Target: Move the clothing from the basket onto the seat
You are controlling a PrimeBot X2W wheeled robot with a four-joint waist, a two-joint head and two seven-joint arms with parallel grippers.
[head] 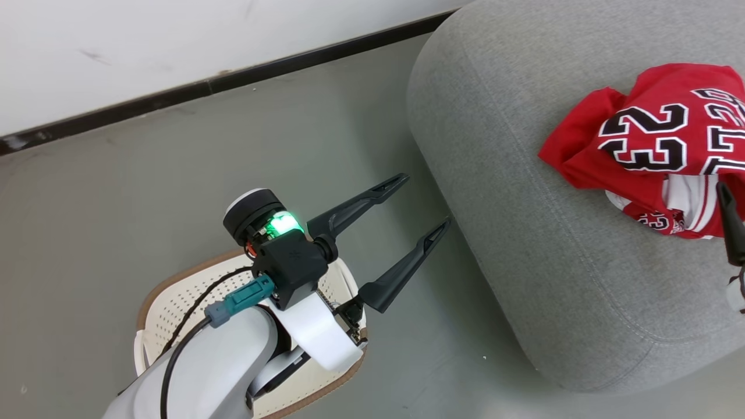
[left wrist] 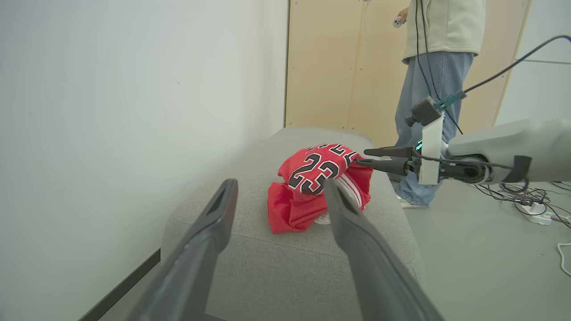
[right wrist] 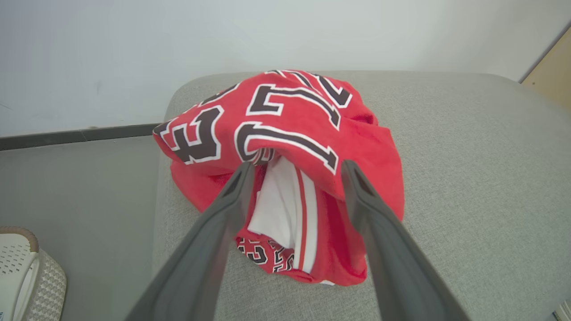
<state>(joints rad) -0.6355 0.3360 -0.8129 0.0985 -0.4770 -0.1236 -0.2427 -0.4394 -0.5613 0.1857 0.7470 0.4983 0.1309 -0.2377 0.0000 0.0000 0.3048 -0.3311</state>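
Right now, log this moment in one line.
clothing: heaped on seat | right gripper: open at clothing | left gripper: open, empty | basket: on floor

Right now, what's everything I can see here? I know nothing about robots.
seat: one, light grey, beside the wall
clothing: one crumpled pile, red with white panels and black 23s, on the seat
basket: one, cream with brown rim, on the floor beside the seat
person: one, cream top and blue jeans, standing beyond the seat
cables: several, dark, on the floor near the person
left gripper: one, dark, open, over the floor between basket and seat
right gripper: one, dark, open, at the clothing
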